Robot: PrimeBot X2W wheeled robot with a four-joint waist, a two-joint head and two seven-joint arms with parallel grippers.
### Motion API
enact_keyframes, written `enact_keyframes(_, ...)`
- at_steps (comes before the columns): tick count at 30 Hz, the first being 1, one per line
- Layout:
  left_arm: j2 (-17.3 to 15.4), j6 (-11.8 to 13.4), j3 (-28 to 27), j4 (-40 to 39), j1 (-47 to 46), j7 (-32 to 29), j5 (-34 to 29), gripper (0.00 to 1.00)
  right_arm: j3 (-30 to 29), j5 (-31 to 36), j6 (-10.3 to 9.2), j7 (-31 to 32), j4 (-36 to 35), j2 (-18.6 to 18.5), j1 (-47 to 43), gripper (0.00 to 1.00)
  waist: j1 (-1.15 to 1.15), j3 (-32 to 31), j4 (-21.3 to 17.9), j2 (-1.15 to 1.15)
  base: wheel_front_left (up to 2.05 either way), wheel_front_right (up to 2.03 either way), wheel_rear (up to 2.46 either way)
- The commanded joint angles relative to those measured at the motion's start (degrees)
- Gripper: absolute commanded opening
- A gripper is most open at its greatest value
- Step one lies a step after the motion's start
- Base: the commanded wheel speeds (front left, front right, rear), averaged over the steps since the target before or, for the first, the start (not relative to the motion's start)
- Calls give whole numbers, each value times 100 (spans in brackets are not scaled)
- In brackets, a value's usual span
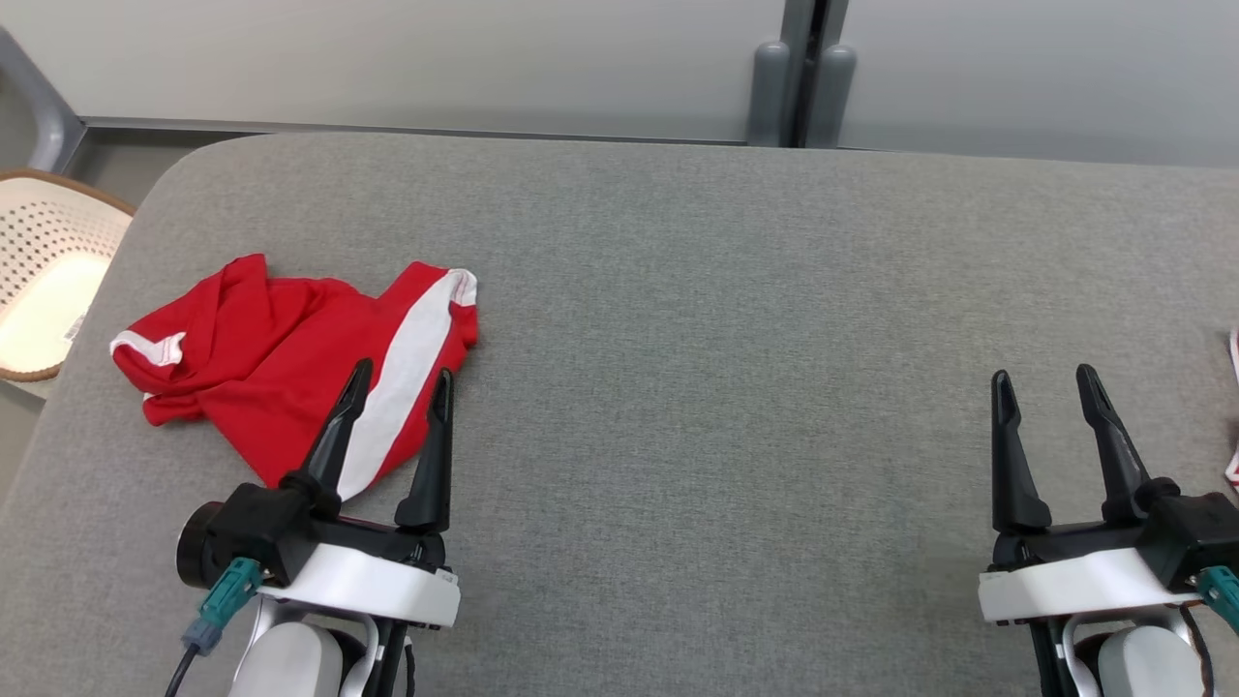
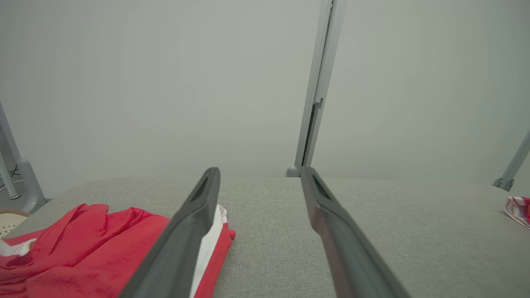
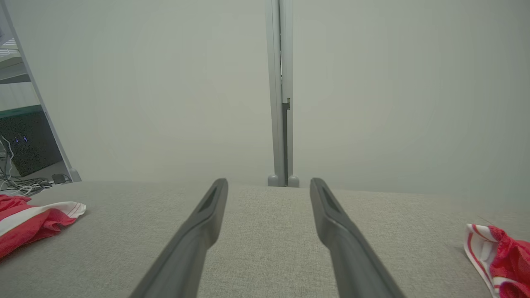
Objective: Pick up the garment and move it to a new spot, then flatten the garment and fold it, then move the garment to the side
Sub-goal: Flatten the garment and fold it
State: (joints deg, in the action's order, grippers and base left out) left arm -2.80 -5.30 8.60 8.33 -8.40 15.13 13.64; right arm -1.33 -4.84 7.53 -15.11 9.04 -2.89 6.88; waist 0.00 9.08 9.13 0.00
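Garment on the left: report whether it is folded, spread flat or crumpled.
Crumpled. The garment lies bunched in uneven ridges on the grey table, its white stripe kinked and its edges ragged rather than squared.

A padded table (image 1: 736, 290) covered in grey woven fabric, with a rounded far-left corner, spreads across the scene. On its left part a red garment (image 1: 281, 358) with a wide white stripe and white-trimmed edges lies crumpled in a loose heap. At the table's right edge lies a smaller bunched cloth (image 3: 503, 256), red with white stripes, well apart from the red garment, with bare grey fabric between the two.
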Motion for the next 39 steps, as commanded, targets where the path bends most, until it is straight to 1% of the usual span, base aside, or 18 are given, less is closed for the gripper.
enact_keyframes(1, -21, 4, -58, 10, 28, 0, -12, 100, 44, -6, -8, -6, 27, -6, -49, 100, 0, 15, 104, 0, 0, 0, 0)
enact_keyframes(6, -20, 23, -131, 24, 7, 0, 62, 100, 237, -40, -7, -6, 74, -9, -50, 100, 0, 19, 456, 0, 0, 0, 0)
enact_keyframes(8, -19, 28, -116, 39, 4, 0, 101, 100, 294, -60, -7, -6, 99, -33, -69, 100, 0, 14, 639, 0, 0, 0, 0)
enact_keyframes(9, -19, 46, -122, 42, 20, 0, 123, 100, 361, -55, -7, -6, 127, -58, -68, 100, 0, 1, 818, 0, 0, 0, 0)
enact_keyframes(14, -19, 98, -162, 11, 96, 0, 172, 100, 585, -114, -6, -6, 240, -109, -52, 100, 0, -51, 1265, 0, 0, 0, 0)
enact_keyframes(18, -19, 144, -201, -19, 154, -1, 177, 100, 690, -154, -6, -5, 302, -113, -8, 100, 0, -113, 1559, 0, 0, 0, 0)
enact_keyframes(22, -19, 161, -223, 5, 227, 0, 187, 100, 735, -196, -6, -5, 383, -104, -5, 100, 0, -157, 1762, 0, 0, 0, 0)
enact_keyframes(28, -18, 161, -292, -21, 297, 0, 219, 100, 769, -248, -6, -6, 416, -87, -24, 100, 0, -181, 1851, 0, 0, 0, 0)
enact_keyframes(35, -19, 139, -477, 4, 174, 0, 264, 100, 760, -243, -6, -6, 390, -92, 42, 100, 0, -78, 1695, 0, 0, 0, 0)
enact_keyframes(37, -16, 84, -516, 58, 93, 0, 27, 100, 709, -212, -6, -6, 366, -115, 77, 100, 0, -3, 1624, 0, 0, 0, 0)
enact_keyframes(39, -57, 14, -521, 272, 30, 0, -135, 100, 643, -195, -6, -6, 345, -126, 110, 100, 0, 84, 1550, 0, 0, 0, 0)
